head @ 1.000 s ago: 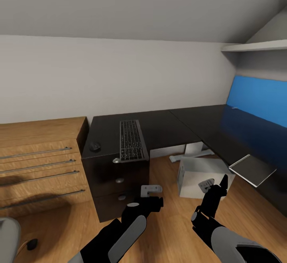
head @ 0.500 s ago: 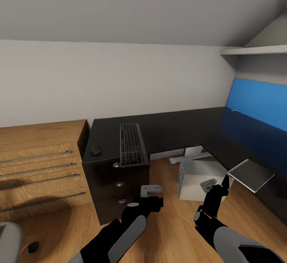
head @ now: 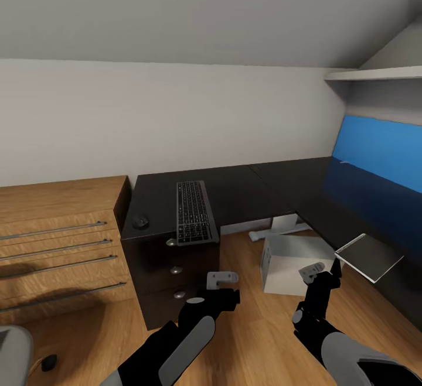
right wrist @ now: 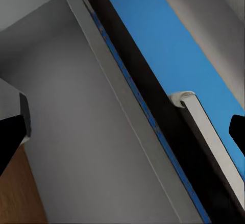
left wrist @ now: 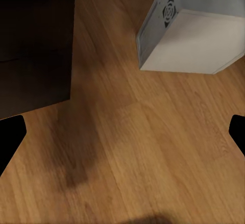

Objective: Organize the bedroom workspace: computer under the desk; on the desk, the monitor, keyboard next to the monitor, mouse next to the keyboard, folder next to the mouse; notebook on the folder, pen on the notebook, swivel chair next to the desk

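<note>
In the foreground of the head view, both arms hang low over the wood floor, the left gripper in front of the black drawer unit and the right gripper just short of the desk's overhanging edge; each wrist view shows the two fingertips well apart with nothing between them, so both grippers stand open and empty. Just beyond the grippers, between them and slightly toward the right one, the computer rests on the floor under the desk, its vented side turned toward the left wrist camera. A thin grey panel lies tilted at the desk's near right edge, just beside the right gripper; what it is cannot be told. Farther back, on the desk's left wing above the drawers, the keyboard lies with its long axis running away from the robot, its near end slightly over the edge; the mouse sits near it on the side toward the wooden cabinet. At the lower left corner, a grey edge, probably of the swivel chair, shows well to the left of the left arm. By this layout the left arm is judged nearer to keyboard and mouse, the right arm to the computer.
</note>
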Tool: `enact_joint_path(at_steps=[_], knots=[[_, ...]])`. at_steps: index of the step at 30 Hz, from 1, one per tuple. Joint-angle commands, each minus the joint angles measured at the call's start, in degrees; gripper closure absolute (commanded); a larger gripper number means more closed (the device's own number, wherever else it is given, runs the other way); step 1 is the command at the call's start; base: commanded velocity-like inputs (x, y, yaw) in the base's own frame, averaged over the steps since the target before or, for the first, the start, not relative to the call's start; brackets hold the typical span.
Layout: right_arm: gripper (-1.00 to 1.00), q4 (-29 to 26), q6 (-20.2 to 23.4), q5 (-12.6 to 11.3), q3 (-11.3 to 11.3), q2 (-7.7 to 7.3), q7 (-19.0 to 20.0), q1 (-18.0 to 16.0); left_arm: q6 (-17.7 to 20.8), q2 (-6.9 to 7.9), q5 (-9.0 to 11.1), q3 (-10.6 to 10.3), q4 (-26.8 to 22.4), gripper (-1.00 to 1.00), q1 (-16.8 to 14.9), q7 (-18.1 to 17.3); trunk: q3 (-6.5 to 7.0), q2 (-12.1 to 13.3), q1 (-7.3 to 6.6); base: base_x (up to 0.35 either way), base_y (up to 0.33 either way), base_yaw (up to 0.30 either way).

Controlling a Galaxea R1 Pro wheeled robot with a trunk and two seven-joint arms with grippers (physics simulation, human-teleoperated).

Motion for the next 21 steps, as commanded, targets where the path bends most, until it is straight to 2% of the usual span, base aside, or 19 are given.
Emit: enact_joint_path(at_steps=[1,10,13,21], knots=[[-1.00,0.0,-0.5,0.1,-0.3,-0.14,1.0,0.0,0.1,0.01,0.4,-0.1,-0.1,-1.00,-0.1,0.5,-0.06,0.0,-0.01,0.000,0.000,0.000],[-1.00,-0.1,-0.6,-1.3,-0.7,-2.36,6.6,0.0,0.1,-0.06,0.5,-0.2,-0.1,-1.00,-0.1,0.5,-0.06,0.0,-0.01,0.000,0.000,0.000],[-1.00,-0.1,-0.5,-2.1,-0.9,-2.83,7.2,0.0,0.1,-0.09,0.6,-0.2,-0.1,-1.00,-0.1,0.5,-0.06,0.0,-0.01,0.000,0.000,0.000],[-1.00,-0.2,-0.5,-2.2,-0.9,-2.93,7.0,0.0,0.1,-0.16,0.6,-0.3,-0.1,-1.00,-0.1,0.4,-0.06,0.0,-0.01,0.000,0.000,0.000]])
